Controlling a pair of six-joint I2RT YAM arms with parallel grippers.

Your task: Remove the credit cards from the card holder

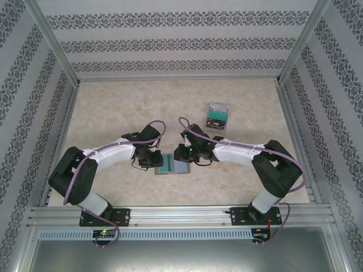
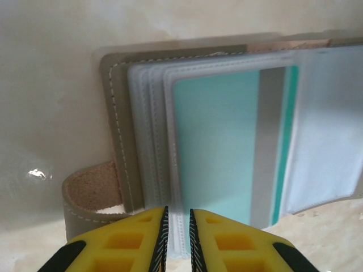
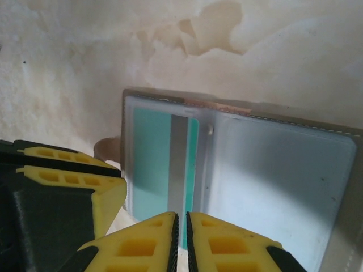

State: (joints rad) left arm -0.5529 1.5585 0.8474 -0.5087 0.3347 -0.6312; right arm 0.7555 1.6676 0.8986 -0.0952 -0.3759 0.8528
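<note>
Jaws: two pairs; one card holder [image 1: 173, 168]

Left pincer [image 2: 178, 241] and right pincer [image 3: 181, 241] both pinched nearly closed

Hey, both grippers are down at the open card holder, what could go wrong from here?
1. The left gripper looks pinched on the clear sleeves at the edge of the card holder, rather than on the teal card alone; a pull might drag or lift the whole holder.
2. The right gripper, jaws nearly together at the card's edge, may catch sleeve plastic along with the card, jamming it.
</note>
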